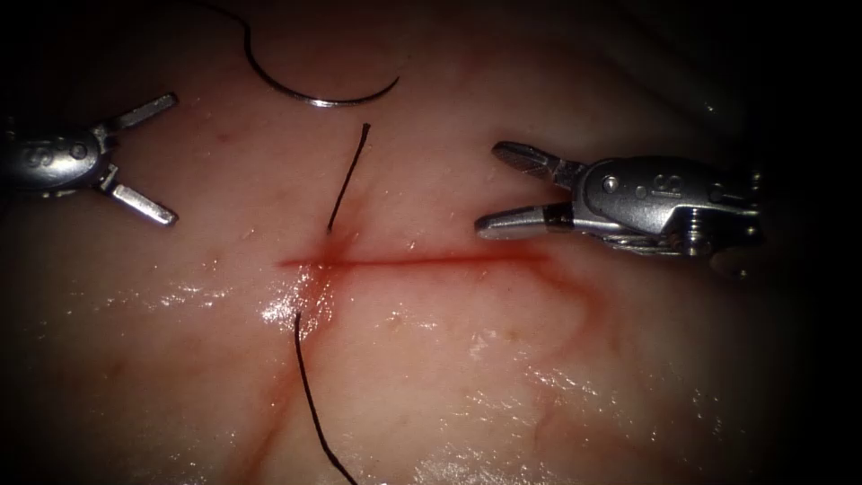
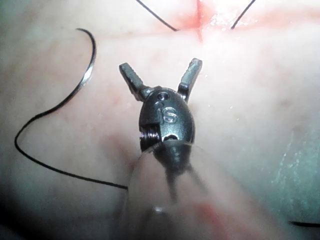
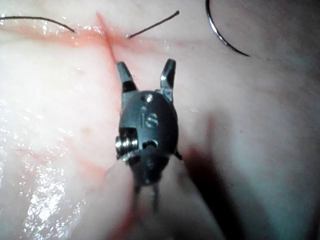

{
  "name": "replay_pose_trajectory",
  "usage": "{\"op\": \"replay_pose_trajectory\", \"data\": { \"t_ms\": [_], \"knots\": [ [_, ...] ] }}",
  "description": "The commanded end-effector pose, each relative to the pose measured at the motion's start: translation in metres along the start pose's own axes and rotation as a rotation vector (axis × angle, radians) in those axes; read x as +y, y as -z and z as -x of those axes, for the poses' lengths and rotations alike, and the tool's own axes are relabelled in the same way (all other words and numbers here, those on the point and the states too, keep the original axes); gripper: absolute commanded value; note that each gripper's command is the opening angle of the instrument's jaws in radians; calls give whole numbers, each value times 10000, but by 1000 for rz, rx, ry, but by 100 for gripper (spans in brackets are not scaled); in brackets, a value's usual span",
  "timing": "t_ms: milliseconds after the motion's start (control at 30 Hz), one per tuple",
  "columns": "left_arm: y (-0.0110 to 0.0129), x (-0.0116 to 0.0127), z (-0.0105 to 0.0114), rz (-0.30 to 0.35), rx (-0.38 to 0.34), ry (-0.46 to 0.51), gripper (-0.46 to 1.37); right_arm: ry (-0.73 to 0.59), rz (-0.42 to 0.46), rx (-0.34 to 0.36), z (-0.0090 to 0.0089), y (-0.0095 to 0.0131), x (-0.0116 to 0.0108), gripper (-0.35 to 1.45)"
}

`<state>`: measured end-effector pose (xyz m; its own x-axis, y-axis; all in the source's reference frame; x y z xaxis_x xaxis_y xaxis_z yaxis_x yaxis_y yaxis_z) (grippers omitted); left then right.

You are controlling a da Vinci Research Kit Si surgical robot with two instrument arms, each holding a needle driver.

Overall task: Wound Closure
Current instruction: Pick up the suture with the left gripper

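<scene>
Nothing is gripped by either tool. The jaws of the left tool (image 1: 144, 162) are spread wide in a V and held clear of the tissue (image 1: 503, 359), well to the left of the cut (image 1: 413, 262). The right tool (image 1: 503, 189) is held with its jaws parted more narrowly and empty, just above the cut's right half.

The curved needle (image 1: 323, 97) is seen lying free on the tissue beyond the cut, out of the tissue, its thread (image 1: 310, 395) trailing away from one end. One stitch is already laid across the cut's left end: a short tail (image 1: 348, 175) stands up on the far side and a long strand runs off on the near side.

For a sound pick-up, the needle would best be taken on its body, away from the tip, with the thread left slack.

Both shafts are brought in low from opposite sides, wrists roughly level, tips turned inward toward the stitch.
</scene>
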<state>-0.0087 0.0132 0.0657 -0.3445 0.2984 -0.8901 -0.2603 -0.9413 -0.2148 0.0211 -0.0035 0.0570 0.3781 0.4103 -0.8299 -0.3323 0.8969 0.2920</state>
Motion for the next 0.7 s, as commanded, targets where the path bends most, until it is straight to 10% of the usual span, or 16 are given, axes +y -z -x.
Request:
{"op": "replay_pose_trajectory", "data": {
  "t_ms": [33, 400, 700],
  "knots": [
    [0, 12, -9, 20, 17, -32, 74, 8, -4, 1, 1, 0, -1, 130],
    [-6, 128, -76, 85, 95, -309, 46, 18, -3, 3, 4, 3, -8, 131],
    [-34, 183, -114, 43, -4, -501, 43, 32, -3, 9, 10, 4, -16, 130]
  ]
}}
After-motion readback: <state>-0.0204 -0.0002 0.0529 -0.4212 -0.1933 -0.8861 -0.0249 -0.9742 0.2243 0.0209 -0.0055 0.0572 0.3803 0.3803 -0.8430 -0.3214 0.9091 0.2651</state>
